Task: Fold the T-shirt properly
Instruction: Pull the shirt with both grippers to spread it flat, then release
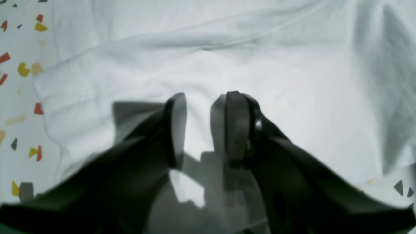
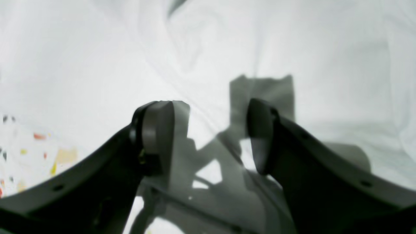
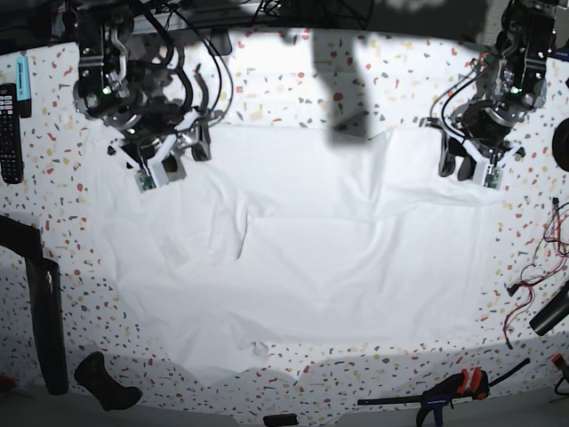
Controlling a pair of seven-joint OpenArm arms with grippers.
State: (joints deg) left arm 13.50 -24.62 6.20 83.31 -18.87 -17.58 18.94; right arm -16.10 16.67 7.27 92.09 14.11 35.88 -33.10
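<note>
Here, at the base view's left, the right gripper (image 3: 197, 148) hovers over the T-shirt (image 3: 311, 267) with jaws spread, empty. The shirt lies spread across the speckled table (image 3: 267, 80). Rightward, the left gripper (image 3: 456, 164) is parted too, gripping nothing.

Both arms were black with looping black cables. The left tool (image 1: 198, 126) had dark curved fingers with grey pads (image 1: 236, 125); the right tool (image 2: 211, 136) matched, with small screw holes.

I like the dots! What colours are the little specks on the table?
Red, yellow, tan and dark grey specks on a white table, clearest in the left wrist view.
</note>
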